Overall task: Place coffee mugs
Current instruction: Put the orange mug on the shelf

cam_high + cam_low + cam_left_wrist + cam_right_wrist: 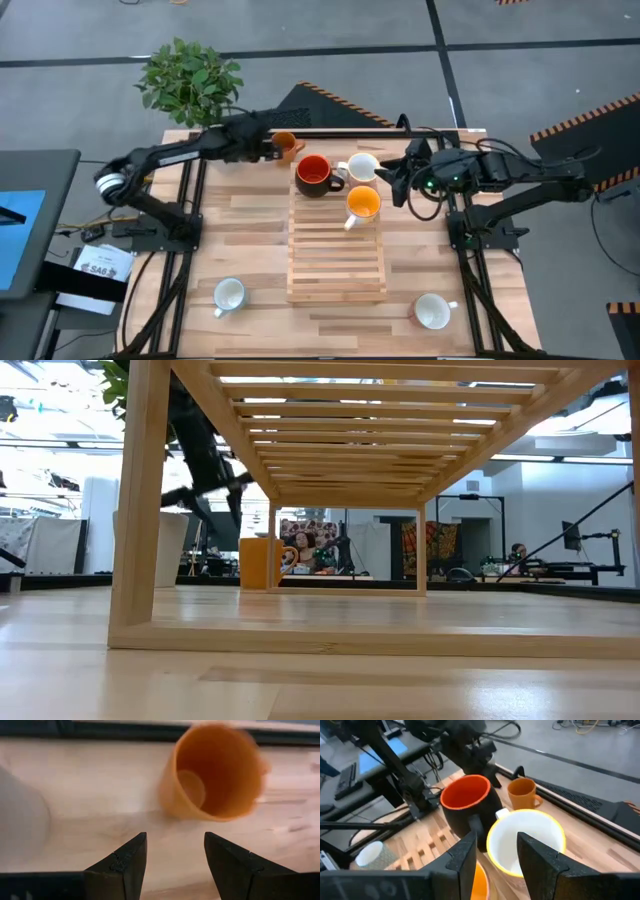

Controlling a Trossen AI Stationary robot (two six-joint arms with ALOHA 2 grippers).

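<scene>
The orange mug (285,146) stands on the table by its far edge. My left gripper (268,146) is open just left of it, and in the wrist view that orange mug (212,772) lies ahead of the left gripper (175,852), untouched. On the far end of the slatted wooden rack (336,255) stand the red mug (313,175), a white mug (362,166) and a second orange mug (363,203). My right gripper (396,172) is open just right of the white mug (526,840), its fingers short of the rim. Two more white mugs (229,294) (432,311) stand on the table near its near edge.
A leafy plant (190,78) stands on the table's far left corner, and its pale pot (20,820) is close to my left gripper. The rack's frame (140,510) fills the low view, with the orange mug (260,563) showing through it. Bare wood lies on both sides of the rack.
</scene>
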